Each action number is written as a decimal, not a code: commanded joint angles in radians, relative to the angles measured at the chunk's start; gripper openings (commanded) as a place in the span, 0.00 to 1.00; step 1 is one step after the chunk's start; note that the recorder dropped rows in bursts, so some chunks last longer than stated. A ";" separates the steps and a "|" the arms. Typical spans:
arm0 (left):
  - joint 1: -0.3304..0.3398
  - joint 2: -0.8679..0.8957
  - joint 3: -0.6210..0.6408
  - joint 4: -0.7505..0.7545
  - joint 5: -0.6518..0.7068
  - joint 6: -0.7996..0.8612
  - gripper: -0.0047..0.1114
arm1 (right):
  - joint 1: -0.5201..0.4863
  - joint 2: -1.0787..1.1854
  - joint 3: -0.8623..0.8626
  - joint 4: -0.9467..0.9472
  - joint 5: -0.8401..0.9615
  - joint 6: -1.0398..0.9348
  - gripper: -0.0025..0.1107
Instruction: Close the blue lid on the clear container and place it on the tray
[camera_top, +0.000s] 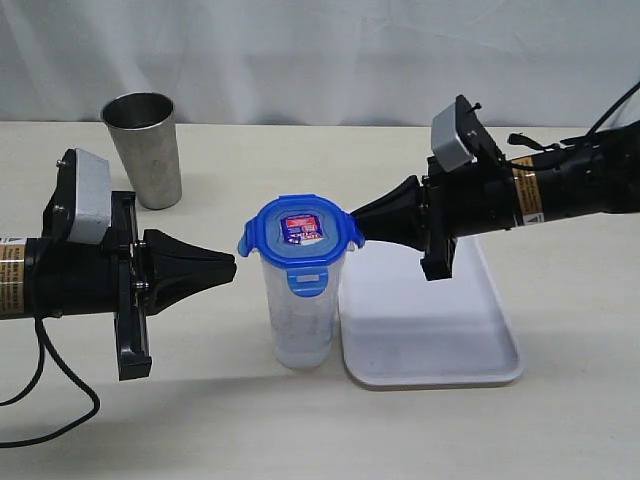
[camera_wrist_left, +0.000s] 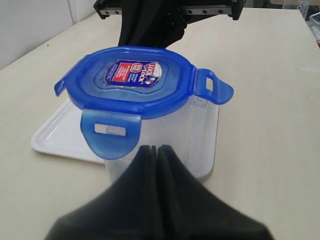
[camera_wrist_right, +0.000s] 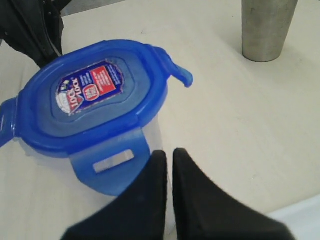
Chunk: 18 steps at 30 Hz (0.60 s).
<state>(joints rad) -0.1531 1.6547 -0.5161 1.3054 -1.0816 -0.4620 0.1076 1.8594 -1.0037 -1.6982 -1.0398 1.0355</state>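
While the lid (camera_top: 300, 232) sits on the container (camera_top: 300, 320), left gripper (camera_top: 231, 266) and right gripper (camera_top: 356, 228) flank it, both pinched shut, empty, tips just beside its flaps.

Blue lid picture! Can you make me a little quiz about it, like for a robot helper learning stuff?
1. True or false: the clear container is standing on the tray.
2. Pick one. What sits on top of the clear container? A) the blue lid B) a red lid C) nothing at all
3. Fill in the number: the left gripper and the right gripper are both shut, so ___ grippers point at the lid.

Key:
1. False. It stands on the table, just beside the tray.
2. A
3. Two
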 joint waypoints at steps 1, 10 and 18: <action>-0.006 0.003 0.004 -0.010 -0.005 0.005 0.04 | 0.000 -0.019 0.006 -0.005 -0.001 0.004 0.06; -0.006 0.003 0.004 -0.025 -0.005 0.013 0.04 | 0.000 -0.017 0.006 -0.045 -0.001 0.037 0.06; -0.006 0.003 0.004 -0.025 0.003 0.015 0.04 | 0.000 -0.017 0.006 -0.046 -0.009 0.057 0.06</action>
<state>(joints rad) -0.1531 1.6547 -0.5161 1.2983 -1.0816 -0.4515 0.1076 1.8475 -1.0019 -1.7403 -1.0398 1.0824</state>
